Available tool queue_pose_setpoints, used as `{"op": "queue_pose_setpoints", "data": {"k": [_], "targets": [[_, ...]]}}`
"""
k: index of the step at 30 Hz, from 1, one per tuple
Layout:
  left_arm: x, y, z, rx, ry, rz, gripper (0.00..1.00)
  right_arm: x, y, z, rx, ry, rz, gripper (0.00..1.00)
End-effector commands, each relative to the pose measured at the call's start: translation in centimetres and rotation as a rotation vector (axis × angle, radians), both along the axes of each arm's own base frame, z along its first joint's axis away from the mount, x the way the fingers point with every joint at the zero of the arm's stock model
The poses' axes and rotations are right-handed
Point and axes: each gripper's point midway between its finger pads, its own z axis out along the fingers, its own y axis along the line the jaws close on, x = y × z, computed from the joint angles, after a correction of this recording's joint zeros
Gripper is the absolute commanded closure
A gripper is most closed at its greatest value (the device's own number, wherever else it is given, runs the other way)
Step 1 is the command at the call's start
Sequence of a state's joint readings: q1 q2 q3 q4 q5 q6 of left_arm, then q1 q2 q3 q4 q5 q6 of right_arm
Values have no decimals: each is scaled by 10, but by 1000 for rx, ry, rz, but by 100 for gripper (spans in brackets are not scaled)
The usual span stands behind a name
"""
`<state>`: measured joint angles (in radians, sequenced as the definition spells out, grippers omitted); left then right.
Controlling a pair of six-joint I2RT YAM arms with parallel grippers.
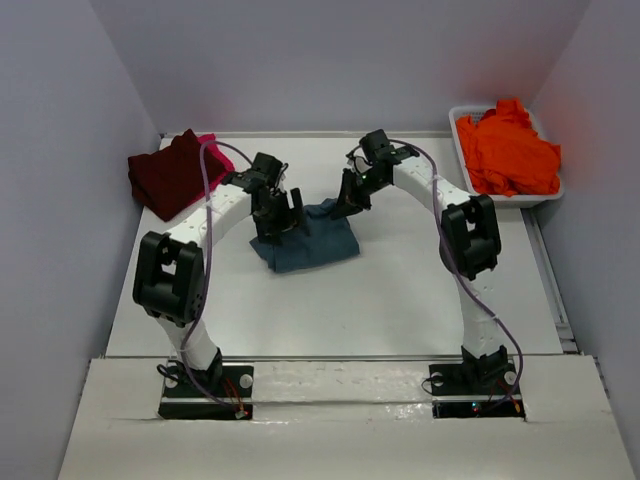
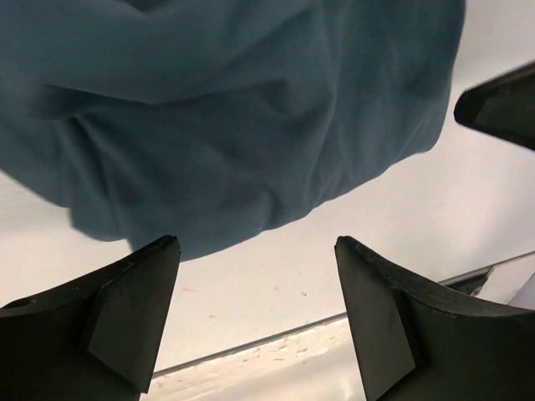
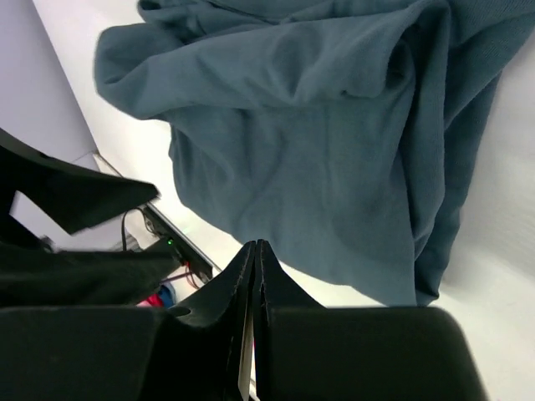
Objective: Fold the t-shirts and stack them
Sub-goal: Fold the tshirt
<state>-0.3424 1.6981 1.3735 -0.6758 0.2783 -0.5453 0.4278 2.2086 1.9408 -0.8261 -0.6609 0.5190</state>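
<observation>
left arm [image 1: 190, 250]: reaching in from the near-left, elbow up high, forearm sloping toward mid-table, wrist tipping downward
left gripper [image 1: 279, 217]: hanging over the far-left part of the slate-blue t-shirt [image 1: 310, 243] with its jaws spread wide and nothing between them; in its own wrist view the left gripper [image 2: 255, 246] is showing bare table [image 2: 276, 292] between the fingers, the cloth's edge [image 2: 234, 125] lying just past the tips
right arm [image 1: 467, 232]: arching up from the near-right, bending at the elbow and coming back leftward, wrist angling down at the shirt's far-right corner
right gripper [image 1: 349, 203]: jaws pressed tight together, and from its wrist camera the right gripper [image 3: 255, 247] is sitting right at the shirt's hem [image 3: 318, 167]; whether any cloth is nipped between them, cannot tell
slate-blue t-shirt: lying rumpled in the middle of the table [image 1: 350, 310], right between the two grippers
maroon t-shirt [image 1: 170, 177]: sitting folded at the far-left corner, well apart from the action
pink t-shirt [image 1: 208, 139]: only a strip peeking out at the maroon one's far edge
orange t-shirts [image 1: 508, 152]: heaping up in the white tub [image 1: 546, 196] at the far-right corner
</observation>
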Motion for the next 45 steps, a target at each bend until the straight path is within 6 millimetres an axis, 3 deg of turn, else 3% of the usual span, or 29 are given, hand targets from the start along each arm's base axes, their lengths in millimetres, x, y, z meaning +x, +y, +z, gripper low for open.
{"op": "queue_pose_setpoints", "data": {"k": [1,5,11,17,19,20,25,30,34,40,44,45], "targets": [[-19,-24,-21,-15,64,-85,14,-7,15,-9,32,22,51,93],[-19,-34,-43,8,116,-116,15,-4,19,-24,38,62,65,93],[-14,-25,-67,90,165,-91,16,-2,27,-43,34,91,84,93],[-21,-25,-90,112,226,-70,17,13,35,-58,40,95,92,93],[-26,-27,-98,124,246,-72,17,24,41,-53,52,67,93,93],[-26,-26,-100,127,248,-72,17,25,41,-65,44,96,93,93],[-31,-29,-107,134,270,-77,17,47,52,-60,110,65,68,93],[-37,-34,-110,138,283,-97,17,71,42,-63,140,54,1,90],[-37,-34,-112,140,288,-100,17,102,18,-72,137,20,-84,89],[-40,-37,-112,137,290,-114,17,134,5,-51,197,-36,-150,84],[-38,-38,-110,134,283,-116,17,132,7,-32,230,-46,-140,83],[-38,-38,-109,133,280,-117,17,130,7,-16,239,-68,-135,83]]}}
